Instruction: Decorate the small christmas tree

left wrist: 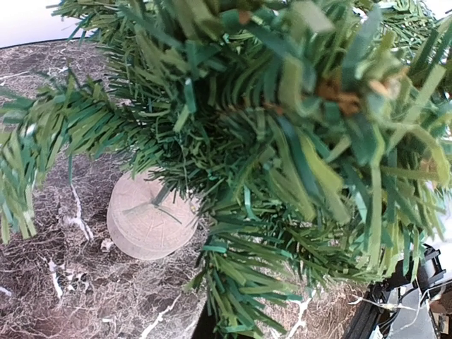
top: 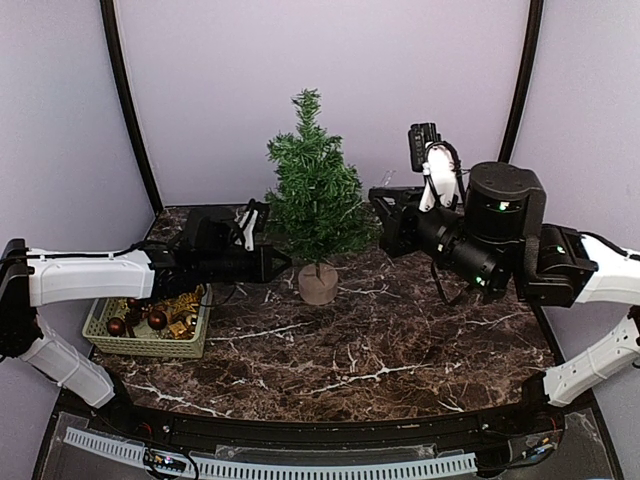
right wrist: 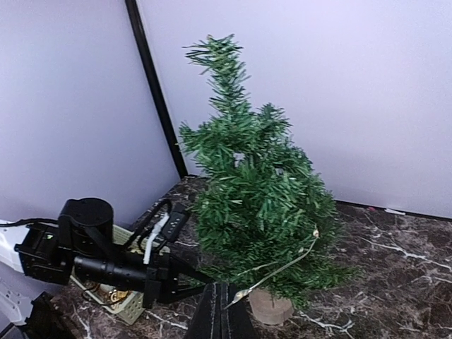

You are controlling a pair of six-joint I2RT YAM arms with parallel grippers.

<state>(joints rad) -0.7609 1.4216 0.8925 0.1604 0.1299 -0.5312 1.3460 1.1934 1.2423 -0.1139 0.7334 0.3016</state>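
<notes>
Since the left gripper (top: 272, 265) tapers to a point in the top view, we log it closed. Its tips sit at the lowest left branches of the small christmas tree (top: 316, 200), with nothing visibly held. Its own camera shows needles and the stump base (left wrist: 150, 226). The right gripper (right wrist: 220, 296) is closed too. A thin pale strand (right wrist: 282, 265) runs from its tips up into the lower branches — pinched or just touching, we cannot tell. The tree stands upright on the dark marble table (top: 400, 350), between the two grippers. The basket (top: 150, 350) — under the left arm — holds dark red baubles (top: 117, 326) and gold ornaments (top: 182, 305).
</notes>
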